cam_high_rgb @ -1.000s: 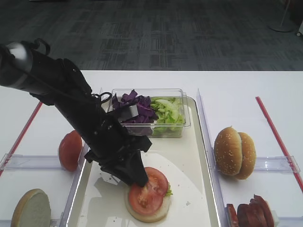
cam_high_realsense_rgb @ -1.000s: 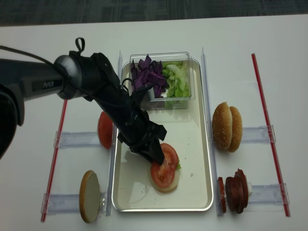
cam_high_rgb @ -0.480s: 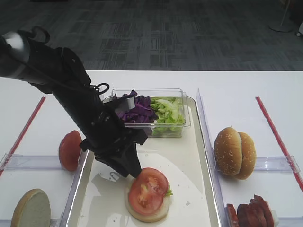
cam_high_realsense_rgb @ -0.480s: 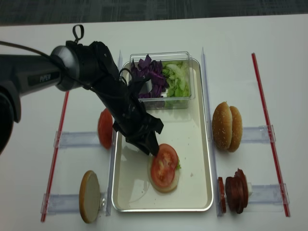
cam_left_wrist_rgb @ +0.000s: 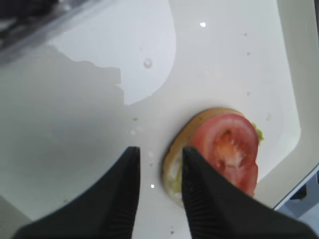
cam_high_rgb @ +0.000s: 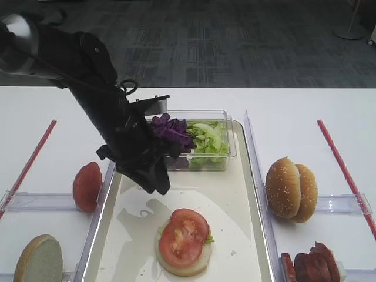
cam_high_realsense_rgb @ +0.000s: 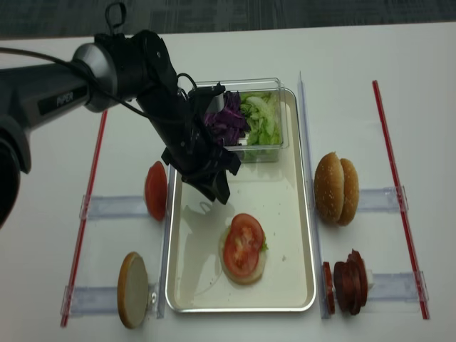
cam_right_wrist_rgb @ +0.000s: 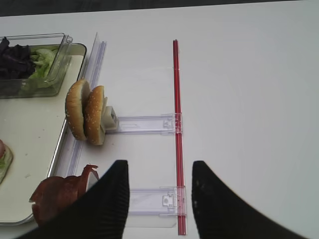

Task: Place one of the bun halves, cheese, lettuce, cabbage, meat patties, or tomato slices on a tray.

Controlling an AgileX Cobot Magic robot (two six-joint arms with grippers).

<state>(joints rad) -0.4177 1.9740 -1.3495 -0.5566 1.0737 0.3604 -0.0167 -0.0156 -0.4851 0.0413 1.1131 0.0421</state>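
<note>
On tray [cam_high_rgb: 235, 194], 2 tomato slices [cam_high_rgb: 184, 236], 1 bun base [cam_high_rgb: 182, 265]

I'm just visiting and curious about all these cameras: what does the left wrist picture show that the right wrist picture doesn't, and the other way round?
Only the left wrist view shows the two whole tomato slices lying on a bun half, with the left pincer empty above the tray.

Only the right wrist view shows the sesame bun tops standing on edge, the meat patties, the clear tub of cabbage and lettuce, a red strip, and the right pincer, open.

Both show the tray.
</note>
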